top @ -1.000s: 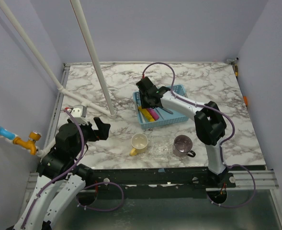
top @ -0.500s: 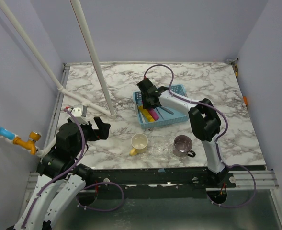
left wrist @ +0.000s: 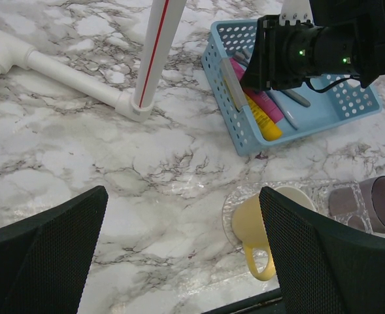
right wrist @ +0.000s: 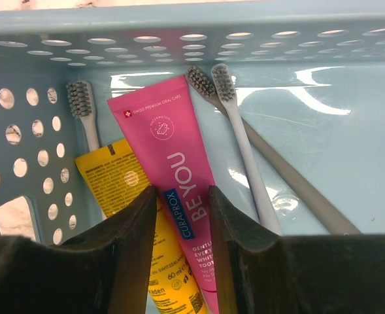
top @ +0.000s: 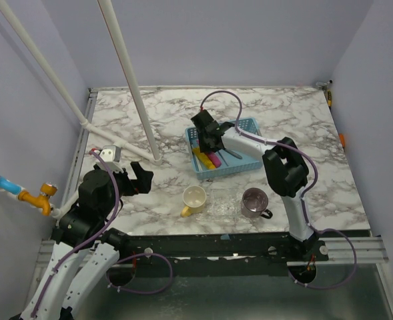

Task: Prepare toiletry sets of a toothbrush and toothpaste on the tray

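In the right wrist view a pink toothpaste tube lies in the blue basket, partly over a yellow tube. Right of them lie a pale toothbrush and a grey one. Another brush head shows by the basket wall. My right gripper is low over the pink tube, jaws narrowly open on either side of it. From above, the right gripper sits inside the basket. My left gripper hangs wide open over bare marble, holding nothing. The clear tray lies near the front edge.
A yellow mug and a translucent purple mug stand on the clear tray. White pipes slant across the left side, ending in a foot on the table left of the basket. The left wrist view shows the mug and basket.
The right arm's elbow swung a little left and the gripper settled lower in the basket, its jaws narrowing around the pink tube. The left arm has stayed still.
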Robot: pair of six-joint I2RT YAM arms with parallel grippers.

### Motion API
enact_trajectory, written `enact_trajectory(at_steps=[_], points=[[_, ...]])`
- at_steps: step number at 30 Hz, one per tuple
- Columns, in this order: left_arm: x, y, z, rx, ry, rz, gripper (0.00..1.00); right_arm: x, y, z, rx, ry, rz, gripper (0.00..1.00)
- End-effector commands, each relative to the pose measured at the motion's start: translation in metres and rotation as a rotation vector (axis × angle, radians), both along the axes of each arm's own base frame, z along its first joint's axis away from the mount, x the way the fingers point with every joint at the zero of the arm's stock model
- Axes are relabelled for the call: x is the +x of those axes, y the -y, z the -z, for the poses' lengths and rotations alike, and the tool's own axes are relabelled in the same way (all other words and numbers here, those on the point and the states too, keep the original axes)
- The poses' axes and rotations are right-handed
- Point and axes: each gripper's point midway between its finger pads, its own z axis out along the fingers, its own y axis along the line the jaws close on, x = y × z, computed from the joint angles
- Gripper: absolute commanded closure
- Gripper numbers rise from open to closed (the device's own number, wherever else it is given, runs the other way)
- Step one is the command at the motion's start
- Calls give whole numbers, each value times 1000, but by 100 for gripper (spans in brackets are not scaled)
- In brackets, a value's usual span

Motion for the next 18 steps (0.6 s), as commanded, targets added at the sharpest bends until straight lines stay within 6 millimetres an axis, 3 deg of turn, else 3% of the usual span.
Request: enact_trajectory(at_steps=[1, 15, 18], points=[[0, 0, 4, 7, -15, 3, 1, -17, 35, 29, -131, -74, 31, 62], [0, 0, 5, 5, -18, 4, 1, -36, 59, 36, -184, -107, 62, 59], [1, 0, 5, 5, -19, 3, 1, -36, 58, 33, -178, -101, 61, 68]])
